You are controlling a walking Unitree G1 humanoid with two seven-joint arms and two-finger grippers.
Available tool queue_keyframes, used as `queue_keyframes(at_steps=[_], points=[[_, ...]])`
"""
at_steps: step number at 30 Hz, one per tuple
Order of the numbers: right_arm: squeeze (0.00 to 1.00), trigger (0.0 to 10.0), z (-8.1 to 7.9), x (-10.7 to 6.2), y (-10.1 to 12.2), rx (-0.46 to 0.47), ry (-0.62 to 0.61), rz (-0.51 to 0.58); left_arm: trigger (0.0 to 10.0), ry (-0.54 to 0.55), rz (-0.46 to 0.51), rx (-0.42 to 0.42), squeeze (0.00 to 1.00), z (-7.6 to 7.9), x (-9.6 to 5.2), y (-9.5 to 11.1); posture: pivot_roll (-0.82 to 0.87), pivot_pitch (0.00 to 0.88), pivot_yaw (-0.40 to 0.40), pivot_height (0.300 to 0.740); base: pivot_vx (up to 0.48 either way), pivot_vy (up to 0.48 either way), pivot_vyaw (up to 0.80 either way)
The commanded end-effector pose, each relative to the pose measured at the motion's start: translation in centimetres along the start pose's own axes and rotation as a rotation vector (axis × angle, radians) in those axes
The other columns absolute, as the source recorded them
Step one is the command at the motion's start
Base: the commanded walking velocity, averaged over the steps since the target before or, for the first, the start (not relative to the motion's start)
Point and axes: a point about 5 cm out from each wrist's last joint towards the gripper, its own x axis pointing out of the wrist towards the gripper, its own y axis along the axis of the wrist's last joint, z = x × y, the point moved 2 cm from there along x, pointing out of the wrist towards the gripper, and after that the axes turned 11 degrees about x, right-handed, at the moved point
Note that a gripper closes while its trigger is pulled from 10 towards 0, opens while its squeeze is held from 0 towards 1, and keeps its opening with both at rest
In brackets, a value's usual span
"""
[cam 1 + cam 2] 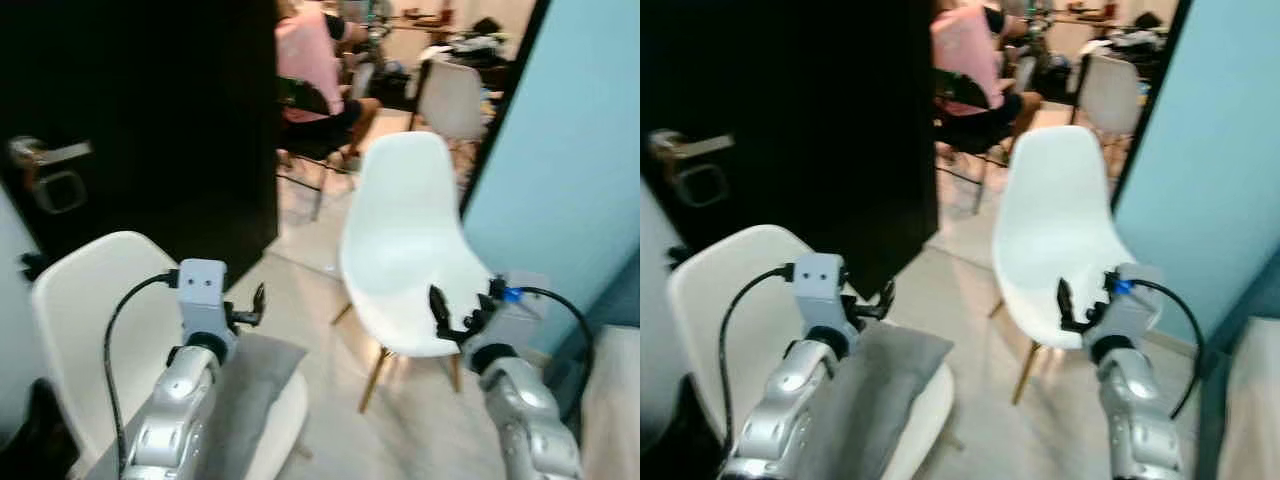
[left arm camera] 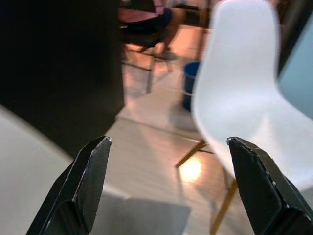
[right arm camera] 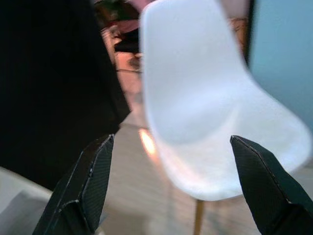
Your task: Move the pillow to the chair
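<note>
- Left hand (image 1: 248,305): released, fingers (image 2: 83,181) spread wide in the wrist view, nothing btwn them. Hovers just above the far edge of the pillow (image 1: 245,385); can't tell if it touches.
- Right hand (image 1: 450,315): also released, fingers (image 3: 264,183) wide apart, grasping nothing. Held up in front of the seat edge of the far chair (image 1: 405,250), near it, not touching as far as visible.
- Pillow: grey, flat, lies on the seat of the near chair (image 1: 95,300), bottom left of the head views, partly under the left arm. One corner reaches toward the seat's front edge.
- Near chair: white shell seat, backrest on the robot's left, next to a dark door (image 1: 170,120) w/ a metal handle (image 1: 50,155).
- Far chair: white shell, wooden legs, stands on the pale floor (image 1: 310,300) ahead and to the right, seat bare. Well apart from the near chair, open floor btwn them.
- Light blue wall (image 1: 570,160) to the right of the far chair.
- Background, blurred: a person in a pink top (image 1: 305,55) sits on a dark chair past the door; another white chair (image 1: 452,98) beyond, cluttered table behind it.
- Blue bucket-like thing (image 2: 190,90) on the floor behind the far chair, seen from the left wrist.
</note>
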Motion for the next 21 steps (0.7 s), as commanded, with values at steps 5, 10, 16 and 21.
queue_keyframes(at_steps=[5, 10, 16, 21], points=[[0.00, 10.0, 0.60, -0.03, -0.41, -0.003, -0.027, -0.028, 10.0, -0.012, 0.013, 0.014, 0.00, 0.36, 0.08, 0.26, -0.06, 0.007, 0.003, 0.740, -0.418, 0.000, -0.80], [0.00, 10.0, 0.53, 0.02, -0.38, -0.003, -0.026, -0.027, 10.0, -0.011, 0.015, 0.029, 0.00, 0.35, 0.14, 0.30, -0.06, 0.008, 0.003, 0.740, 0.000, 0.000, -0.80], [0.00, 10.0, 0.48, 0.09, -0.40, -0.001, -0.024, -0.027, 10.0, -0.011, 0.013, 0.035, 0.00, 0.31, 0.19, 0.24, -0.06, 0.009, 0.006, 0.740, 0.000, 0.000, -0.80], [0.00, 10.0, 0.43, 0.14, -0.43, 0.003, -0.023, -0.027, 10.0, -0.014, 0.009, 0.035, 0.00, 0.29, 0.23, 0.17, -0.06, 0.010, 0.007, 0.740, 0.000, 0.000, -0.80]])
